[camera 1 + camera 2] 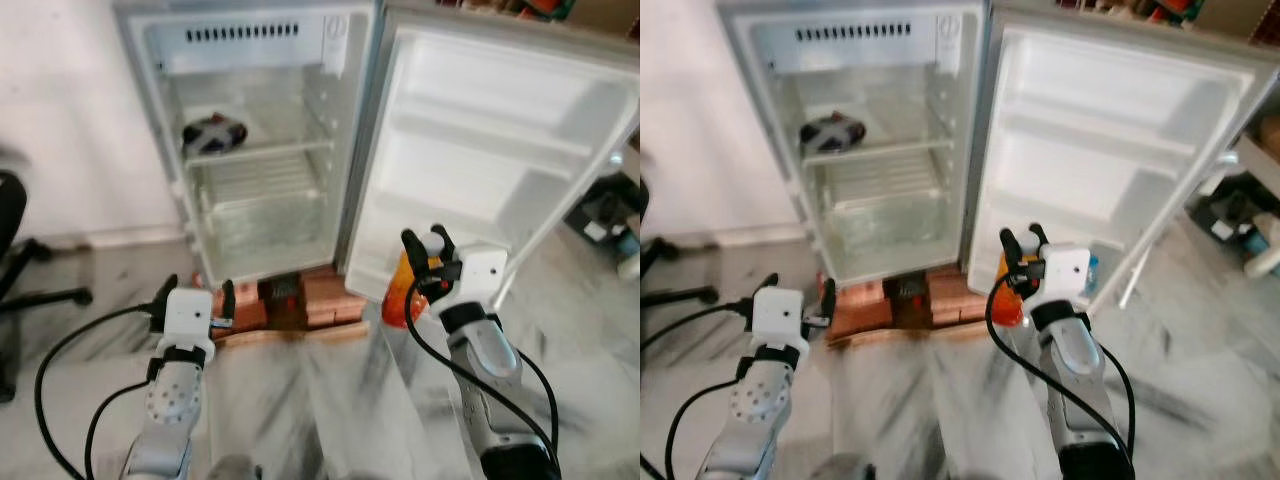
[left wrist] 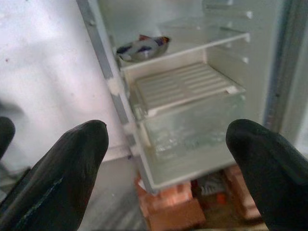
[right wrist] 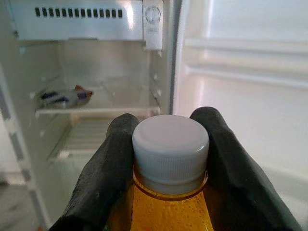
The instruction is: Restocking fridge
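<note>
The small white fridge (image 1: pixel 260 150) stands open on wooden blocks (image 1: pixel 290 305), its white door (image 1: pixel 490 150) swung right with bare upper shelves. The right gripper (image 1: pixel 428 245) clamps the white-capped orange bottle (image 3: pixel 169 192) at the cap, near the door's lower edge. The left gripper (image 1: pixel 195 295) hangs spread and empty, low before the fridge's left side.

No legible text or labels.

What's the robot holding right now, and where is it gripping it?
The right gripper holds an orange bottle by its white cap. The left gripper is open, empty.
</note>
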Motion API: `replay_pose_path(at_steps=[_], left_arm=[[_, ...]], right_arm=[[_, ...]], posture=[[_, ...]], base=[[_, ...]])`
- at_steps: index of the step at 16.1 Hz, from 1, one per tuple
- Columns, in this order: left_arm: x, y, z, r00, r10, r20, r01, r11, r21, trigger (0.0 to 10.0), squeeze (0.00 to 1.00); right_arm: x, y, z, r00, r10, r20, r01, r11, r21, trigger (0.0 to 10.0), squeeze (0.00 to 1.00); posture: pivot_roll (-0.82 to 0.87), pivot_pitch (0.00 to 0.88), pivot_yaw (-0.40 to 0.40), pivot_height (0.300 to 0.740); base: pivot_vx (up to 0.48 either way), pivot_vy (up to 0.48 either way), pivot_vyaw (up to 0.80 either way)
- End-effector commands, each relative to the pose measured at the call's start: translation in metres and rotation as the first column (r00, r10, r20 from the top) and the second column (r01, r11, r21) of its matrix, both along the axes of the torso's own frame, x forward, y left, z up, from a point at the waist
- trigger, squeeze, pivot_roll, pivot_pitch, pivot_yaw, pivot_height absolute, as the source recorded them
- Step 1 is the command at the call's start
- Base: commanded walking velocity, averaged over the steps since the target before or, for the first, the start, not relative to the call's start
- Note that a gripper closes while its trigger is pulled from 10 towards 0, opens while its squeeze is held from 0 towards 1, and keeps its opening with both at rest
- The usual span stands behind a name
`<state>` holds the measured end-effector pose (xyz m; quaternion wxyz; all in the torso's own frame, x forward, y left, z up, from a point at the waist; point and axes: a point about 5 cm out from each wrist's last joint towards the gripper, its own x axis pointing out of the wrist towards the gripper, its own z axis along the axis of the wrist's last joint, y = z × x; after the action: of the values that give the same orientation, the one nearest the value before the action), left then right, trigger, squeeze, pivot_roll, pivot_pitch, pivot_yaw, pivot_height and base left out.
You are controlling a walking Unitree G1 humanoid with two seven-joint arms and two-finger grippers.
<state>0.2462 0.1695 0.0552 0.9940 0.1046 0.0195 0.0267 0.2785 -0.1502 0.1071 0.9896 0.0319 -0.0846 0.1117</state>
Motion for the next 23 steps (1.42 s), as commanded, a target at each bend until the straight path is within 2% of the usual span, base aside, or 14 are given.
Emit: replay_pose_path(at_steps=[1, 5, 6, 13, 19, 21, 23], left_arm=[[-0.0006, 0.0043, -0.0025, 1.000, 0.011, -0.020, -0.011, 1.000, -0.013, 10.0, 0.00], [0.0004, 0.0031, -0.0032, 1.000, 0.008, -0.026, -0.008, 1.000, 0.001, 10.0, 0.00], [0.0004, 0.0023, -0.0034, 1.000, 0.007, -0.027, -0.007, 1.000, -0.021, 10.0, 0.00], [-0.0035, -0.0010, -0.0065, 0.999, -0.003, -0.044, 0.002, 1.000, -0.020, 10.0, 0.00], [-0.0041, -0.0008, -0.0061, 0.999, -0.002, -0.044, 0.001, 1.000, -0.024, 10.0, 0.00], [-0.0043, -0.0009, -0.0060, 0.999, 0.010, -0.042, -0.012, 0.998, -0.054, 10.0, 0.00], [-0.0079, 0.0038, -0.0062, 0.997, 0.053, -0.052, -0.056, 0.998, -0.039, 10.0, 0.00]], right_arm=[[0.0029, 0.0076, 0.0086, 0.999, 0.028, 0.041, -0.028, 1.000, 0.002, 10.0, 0.00], [0.0055, 0.0073, 0.0102, 0.998, 0.025, 0.050, -0.025, 1.000, 0.000, 10.0, 0.00], [0.0060, 0.0074, 0.0104, 0.998, 0.024, 0.051, -0.024, 1.000, -0.001, 10.0, 0.00], [0.0047, 0.0089, 0.0074, 0.999, 0.025, 0.042, -0.025, 1.000, -0.002, 10.0, 0.00], [0.0022, 0.0066, 0.0038, 0.999, 0.016, 0.030, -0.016, 1.000, -0.008, 10.0, 0.00], [0.0022, 0.0080, 0.0037, 0.999, 0.022, 0.030, -0.021, 1.000, -0.012, 10.0, 0.00], [0.0021, 0.0127, 0.0041, 0.998, 0.053, 0.032, -0.053, 0.998, -0.020, 10.0, 0.00]], posture=[[0.11, 0.065, -0.057, 0.740], [0.12, 0.059, -0.057, 0.740], [0.12, 0.059, -0.057, 0.740], [0.12, 0.068, -0.057, 0.740], [0.11, 0.075, -0.054, 0.740], [0.11, 0.076, -0.056, 0.740], [0.12, 0.087, -0.052, 0.740]], base=[[0.439, 0.000, 0.00], [0.387, -0.219, 0.00], [0.382, -0.285, 0.00], [0.000, 0.000, 0.00], [0.000, -0.374, 0.00], [0.000, 0.000, 0.00], [0.000, 0.000, 0.00]])
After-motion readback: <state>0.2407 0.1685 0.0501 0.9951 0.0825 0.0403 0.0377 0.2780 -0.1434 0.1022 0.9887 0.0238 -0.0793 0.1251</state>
